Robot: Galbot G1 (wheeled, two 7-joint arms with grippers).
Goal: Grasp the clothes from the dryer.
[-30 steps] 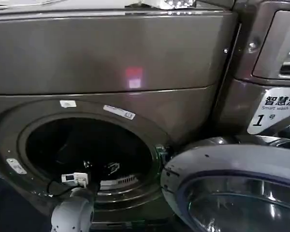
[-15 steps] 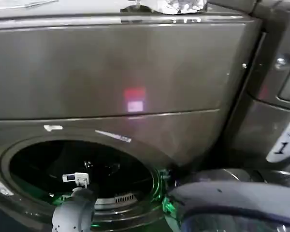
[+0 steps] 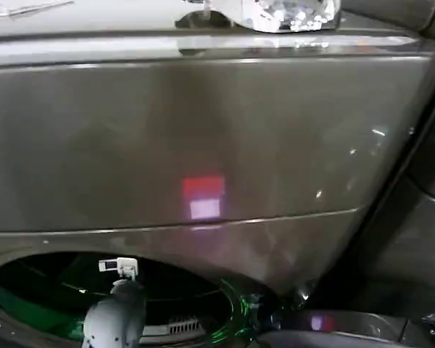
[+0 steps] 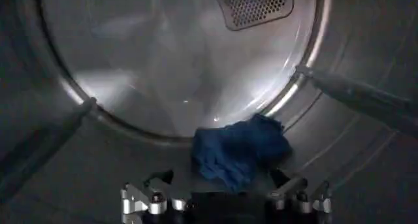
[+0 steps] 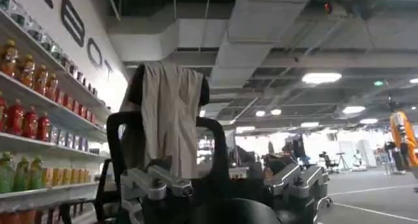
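Where the left gripper gapes, one clothes lies.

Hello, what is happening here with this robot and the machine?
The robot is reaching into the dryer with its left arm to take out the clothes, a small dark blue piece lying on the drum floor near the back wall. The left hand is open just in front of the fabric and has not gripped it yet. The right hand is open too, held away from the machine and pointing out into the room.
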